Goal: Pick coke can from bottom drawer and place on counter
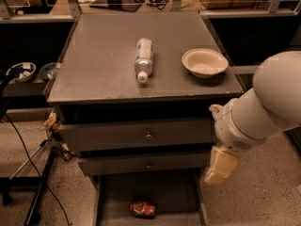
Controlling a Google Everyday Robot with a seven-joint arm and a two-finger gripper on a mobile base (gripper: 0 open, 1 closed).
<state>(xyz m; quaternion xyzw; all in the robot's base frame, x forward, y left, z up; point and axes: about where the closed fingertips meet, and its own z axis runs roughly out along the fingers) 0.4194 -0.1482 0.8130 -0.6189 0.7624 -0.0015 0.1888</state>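
Coke can [143,208] lies on its side in the open bottom drawer [175,196]. Hand [217,173] hangs right of the drawer, apart from the can; its grip state cannot be told. Desk [99,69] carries a plastic bottle [144,59] and a bowl [204,62].

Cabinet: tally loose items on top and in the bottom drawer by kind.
Bottle: 1, on counter
Bowl: 1, on counter
Coke can: 1, in bottom drawer
Total: 3
Hand: right of the drawer fronts

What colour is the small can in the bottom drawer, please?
The small soda can is red, camera view; tool hangs right of it.
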